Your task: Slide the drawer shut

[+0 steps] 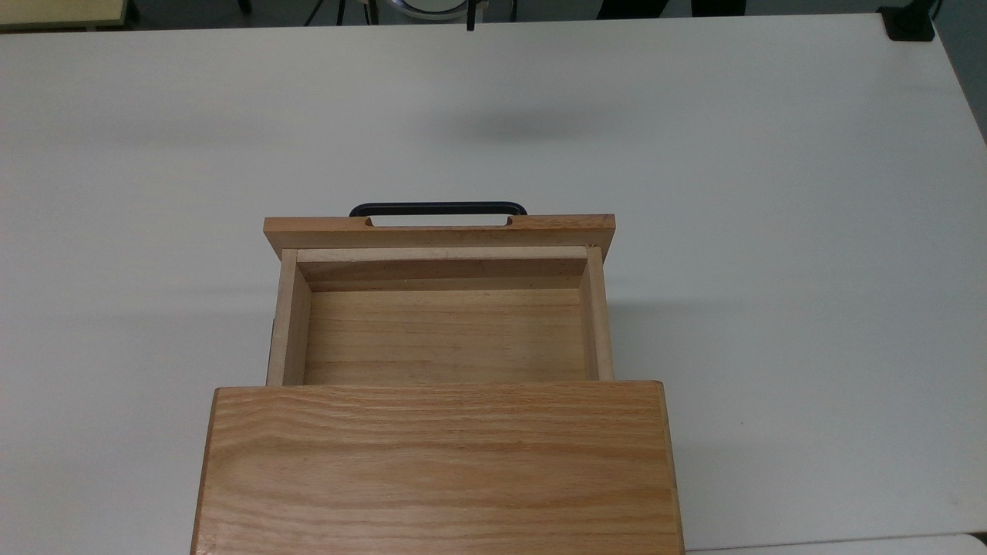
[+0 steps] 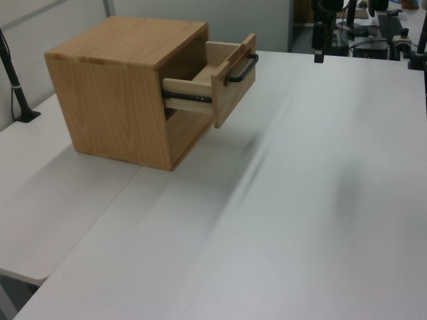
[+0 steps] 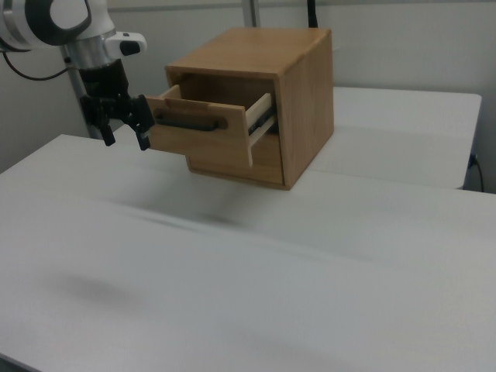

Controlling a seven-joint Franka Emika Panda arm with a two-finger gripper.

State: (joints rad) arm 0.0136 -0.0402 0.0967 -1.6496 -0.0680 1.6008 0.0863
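Note:
The drawer (image 1: 443, 335) stands pulled well out of the oak cabinet (image 1: 438, 470), and its box is empty. Its wide front panel (image 3: 200, 128) carries the black bar handle (image 1: 438, 209), which faces the top view's upper edge. In the left view the drawer (image 2: 213, 83) juts to the right, handle (image 2: 241, 69) outward. My gripper (image 3: 124, 133) hangs open from the white arm (image 3: 70, 23), just left of the front panel in the right view, with nothing between its fingers. It touches neither panel nor handle.
The cabinet sits on a white table (image 1: 771, 231) with wide bare surface in front of the drawer. A seam joins a second table (image 2: 60, 220) beside it. A black clamp (image 1: 910, 23) sits at the far corner and a black post (image 2: 15, 80) behind the cabinet.

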